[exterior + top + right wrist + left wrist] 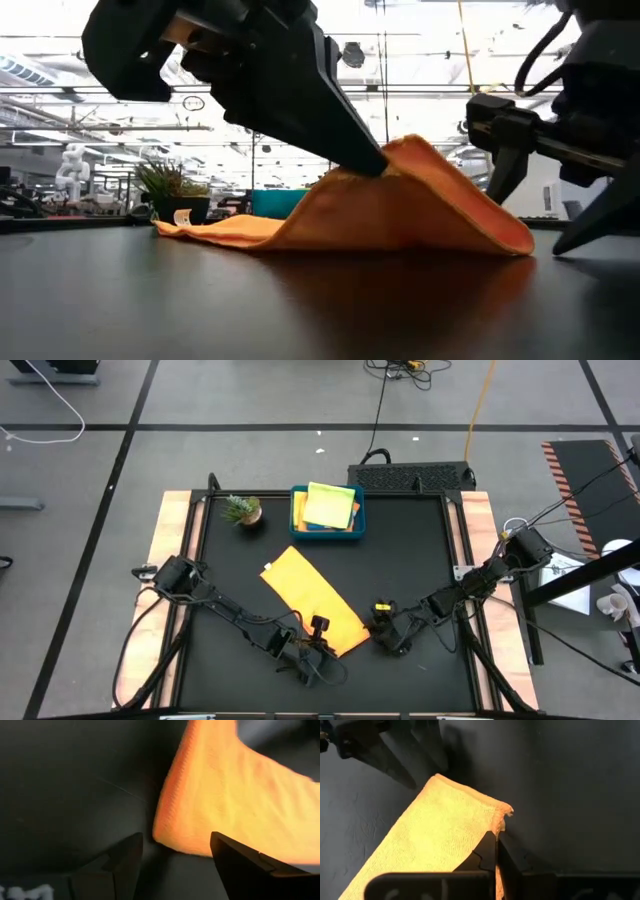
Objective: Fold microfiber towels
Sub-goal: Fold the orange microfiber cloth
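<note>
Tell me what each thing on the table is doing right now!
Orange towel: folded into a strip, one end lifted off the table.
Left hand: shut on the orange towel's lifted edge.
Right hand: open, beside the towel's corner, holding nothing.
Teal tray: holds stacked folded towels.
Potted plant: upright.

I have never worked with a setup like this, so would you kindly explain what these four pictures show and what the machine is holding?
This is a two-armed robot at a black table. One picture looks straight down from above, one looks level across the tabletop, and two come from cameras on the wrists. An orange towel lies diagonally across the middle. The left gripper has its fingers shut on the orange towel's near edge and lifts it into a peak, clearest in the level view. The right gripper sits beside the towel's corner with fingers open, holding nothing. At the back stand a teal tray of more towels and a small potted plant.
</note>
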You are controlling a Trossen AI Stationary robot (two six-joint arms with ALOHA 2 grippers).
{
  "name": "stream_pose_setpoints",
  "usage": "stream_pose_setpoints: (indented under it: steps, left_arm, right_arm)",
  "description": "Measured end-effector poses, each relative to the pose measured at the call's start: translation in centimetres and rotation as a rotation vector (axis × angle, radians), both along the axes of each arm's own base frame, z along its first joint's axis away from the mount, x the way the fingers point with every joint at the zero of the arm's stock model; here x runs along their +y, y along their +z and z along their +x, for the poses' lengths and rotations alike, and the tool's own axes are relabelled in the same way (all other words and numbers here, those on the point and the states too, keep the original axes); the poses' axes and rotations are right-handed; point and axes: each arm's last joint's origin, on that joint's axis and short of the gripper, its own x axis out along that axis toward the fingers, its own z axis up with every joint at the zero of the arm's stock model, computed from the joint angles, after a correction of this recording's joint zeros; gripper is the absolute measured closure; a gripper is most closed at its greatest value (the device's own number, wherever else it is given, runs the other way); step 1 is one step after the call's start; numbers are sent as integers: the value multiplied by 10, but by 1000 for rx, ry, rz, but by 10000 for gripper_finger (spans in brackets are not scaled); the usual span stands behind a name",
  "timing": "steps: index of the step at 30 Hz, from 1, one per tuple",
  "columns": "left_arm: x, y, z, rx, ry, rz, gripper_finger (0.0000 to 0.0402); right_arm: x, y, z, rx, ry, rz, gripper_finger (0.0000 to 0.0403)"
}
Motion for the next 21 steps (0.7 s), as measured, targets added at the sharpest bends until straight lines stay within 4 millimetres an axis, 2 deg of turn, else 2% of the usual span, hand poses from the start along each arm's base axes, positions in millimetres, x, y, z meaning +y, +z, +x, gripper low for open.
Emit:
stream_pose_setpoints:
  steps: [4, 11, 21]
  left_arm:
    - [0, 0, 0, 4, 1, 1, 397]
    - [3, 4, 0, -9, 35, -9, 399]
    - [7, 13, -2, -14, 74, -27, 398]
  right_arm:
    - [1, -3, -6, -32, -11, -37, 178]
    - [2, -4, -10, -83, -9, 6, 185]
    - [7, -22, -1, -117, 2, 19, 186]
